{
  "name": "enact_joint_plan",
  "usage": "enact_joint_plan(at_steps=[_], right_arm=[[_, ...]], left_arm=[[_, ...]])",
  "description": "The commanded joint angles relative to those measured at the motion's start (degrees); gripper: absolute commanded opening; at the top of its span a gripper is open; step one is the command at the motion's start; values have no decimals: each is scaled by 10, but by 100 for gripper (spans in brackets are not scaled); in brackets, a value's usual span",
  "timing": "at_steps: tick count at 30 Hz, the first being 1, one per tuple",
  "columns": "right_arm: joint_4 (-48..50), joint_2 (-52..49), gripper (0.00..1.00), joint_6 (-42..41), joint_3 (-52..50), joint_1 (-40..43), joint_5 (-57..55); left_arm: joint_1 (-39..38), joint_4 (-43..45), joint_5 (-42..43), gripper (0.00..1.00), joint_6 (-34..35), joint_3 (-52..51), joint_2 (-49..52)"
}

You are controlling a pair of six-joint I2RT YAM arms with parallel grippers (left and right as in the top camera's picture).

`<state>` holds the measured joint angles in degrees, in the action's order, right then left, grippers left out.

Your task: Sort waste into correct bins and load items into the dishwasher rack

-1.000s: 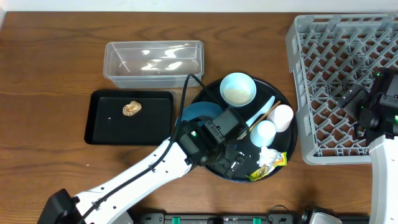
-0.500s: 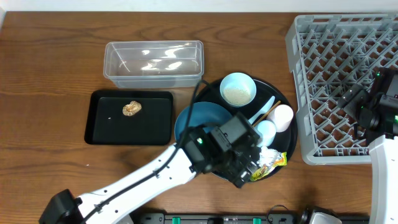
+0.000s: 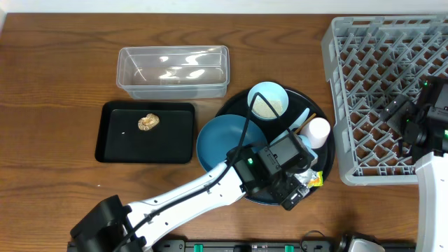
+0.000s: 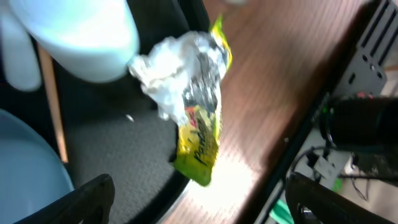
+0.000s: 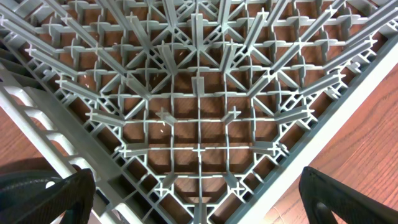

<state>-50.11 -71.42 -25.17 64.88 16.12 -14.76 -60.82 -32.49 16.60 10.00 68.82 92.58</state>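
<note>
Wood-grain tabletop (image 3: 56, 84) holds the grey rack (image 3: 378, 70); left hand (image 4: 199, 202) and right hand (image 5: 196, 199) gape apart.

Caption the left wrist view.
Open left gripper over yellow-green wrapper and crumpled white wad at round black tray's rim.

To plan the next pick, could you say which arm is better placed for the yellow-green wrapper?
Left: the left gripper hovers open right above the wrapper; the right gripper hangs open over the dishwasher rack.
</note>
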Motion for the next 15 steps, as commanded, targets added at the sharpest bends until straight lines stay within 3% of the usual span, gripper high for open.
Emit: enact_joint_plan(at_steps=[1, 15], right_arm=[[-1, 0, 99, 4, 10, 4, -2], [-1, 0, 99, 4, 9, 4, -2]], left_arm=[[0, 12, -34, 89, -12, -3, 0], [-10, 63, -31, 89, -12, -3, 48]])
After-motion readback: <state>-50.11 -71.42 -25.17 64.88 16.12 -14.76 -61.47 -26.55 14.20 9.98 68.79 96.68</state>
